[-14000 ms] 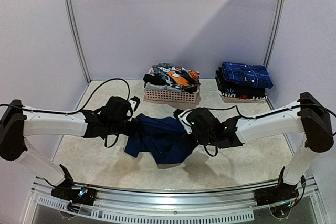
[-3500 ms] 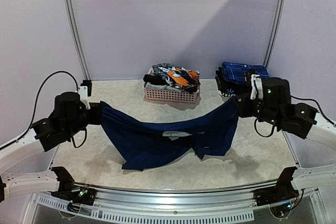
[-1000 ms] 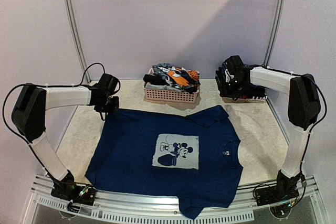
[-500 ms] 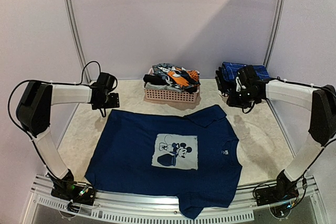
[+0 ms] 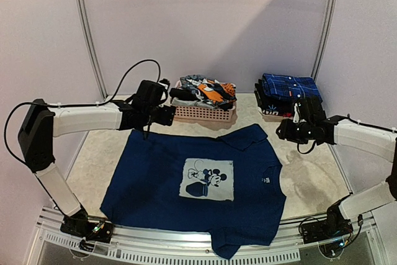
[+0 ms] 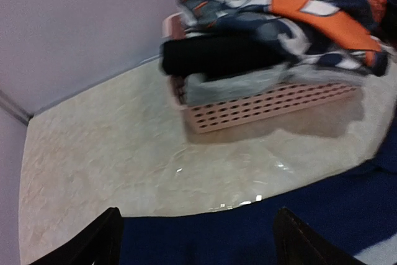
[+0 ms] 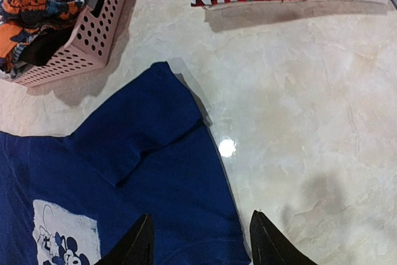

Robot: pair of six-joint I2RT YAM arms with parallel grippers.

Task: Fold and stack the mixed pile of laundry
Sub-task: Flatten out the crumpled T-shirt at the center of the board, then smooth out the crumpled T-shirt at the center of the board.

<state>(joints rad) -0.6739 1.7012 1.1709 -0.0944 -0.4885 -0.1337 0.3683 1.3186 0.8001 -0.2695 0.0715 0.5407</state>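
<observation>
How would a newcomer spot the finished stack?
On the table, find the pink basket at the back centre, then look right. The folded stack sits by the right wall: flat layers, blue checked piece on top, unlike the basket's jumbled laundry pile.

You are in a robot test booth, probably a lab: bare lilac wall panels (image 5: 205,23), metal corner posts (image 5: 89,35), marble-look table (image 5: 310,172), aluminium rail (image 5: 161,240) along its edge.

The navy T-shirt (image 5: 198,184) lies flat over the middle of the table (image 5: 93,159), so a gripper can pass above it. Behind it, the heaped basket (image 5: 201,113) blocks the back centre and a folded stack (image 5: 288,94) fills the back right corner. Bare tabletop runs between them. The left gripper (image 5: 169,116) hangs just before the basket's left end.
</observation>
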